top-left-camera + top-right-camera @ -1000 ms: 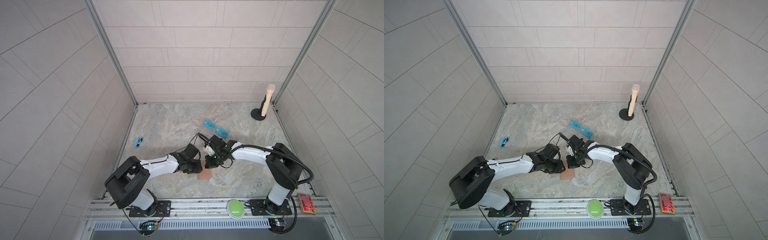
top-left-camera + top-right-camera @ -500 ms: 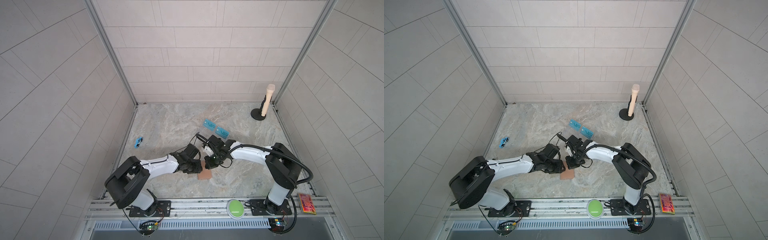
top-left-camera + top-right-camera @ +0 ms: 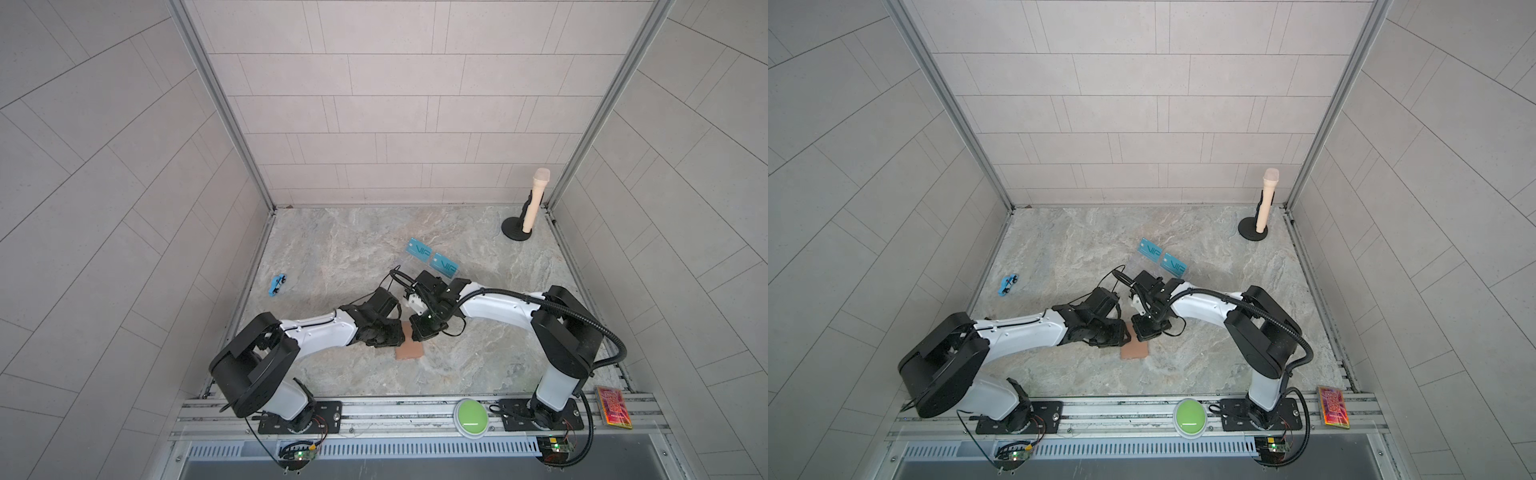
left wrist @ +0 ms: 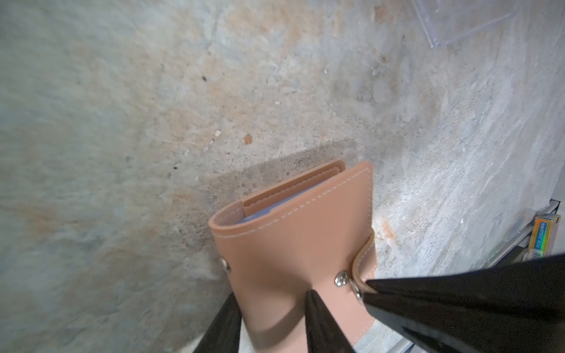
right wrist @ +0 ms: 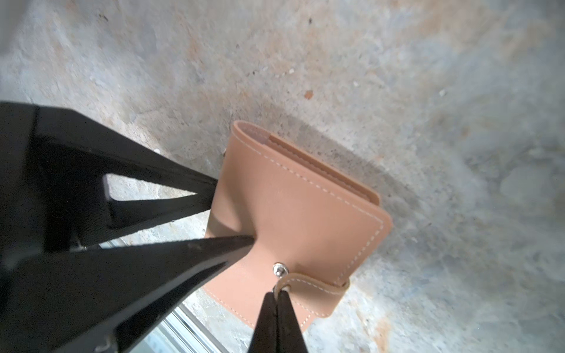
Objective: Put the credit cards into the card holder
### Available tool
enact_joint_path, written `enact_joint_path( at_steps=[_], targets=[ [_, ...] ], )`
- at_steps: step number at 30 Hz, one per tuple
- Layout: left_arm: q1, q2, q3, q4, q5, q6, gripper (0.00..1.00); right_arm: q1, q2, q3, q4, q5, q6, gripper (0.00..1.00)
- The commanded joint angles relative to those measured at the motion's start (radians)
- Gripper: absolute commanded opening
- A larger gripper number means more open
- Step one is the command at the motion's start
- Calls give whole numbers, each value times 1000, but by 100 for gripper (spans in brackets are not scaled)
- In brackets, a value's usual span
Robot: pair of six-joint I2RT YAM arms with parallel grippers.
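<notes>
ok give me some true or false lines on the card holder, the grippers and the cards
1. The snap strap of the card holder is undone. True.
2. The right gripper is open and touches nothing. False: it is shut on the end of the snap strap.
3. The left gripper holds a teal card. False: it grips the edge of the card holder.
4. Two teal cards are outside the card holder, further back on the table. True.
</notes>
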Motion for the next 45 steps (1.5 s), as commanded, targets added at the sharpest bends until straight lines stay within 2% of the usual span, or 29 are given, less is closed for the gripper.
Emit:
enact_joint_path(
  at_steps=[1, 5, 13, 20, 40, 45],
  targets=[
    [-10, 20, -37, -61, -19, 4, 38, 9, 1, 30, -74, -16, -37, 0],
    [-9, 19, -38, -58, -16, 4, 38, 9, 13, 35, -64, -15, -29, 0],
    [-9, 16, -48, -54, -18, -1, 38, 9, -3, 10, -1, 60, 28, 0],
    [-9, 12, -48, -51, -18, -2, 38, 9, 25, -2, 64, 47, 63, 0],
    [-10, 11, -49, -50, -20, -3, 38, 29, 95, 70, -37, 22, -7, 0],
    [-8, 5, -55, -53, -22, -5, 38, 31, 70, 56, -42, 17, -18, 0]
  ],
)
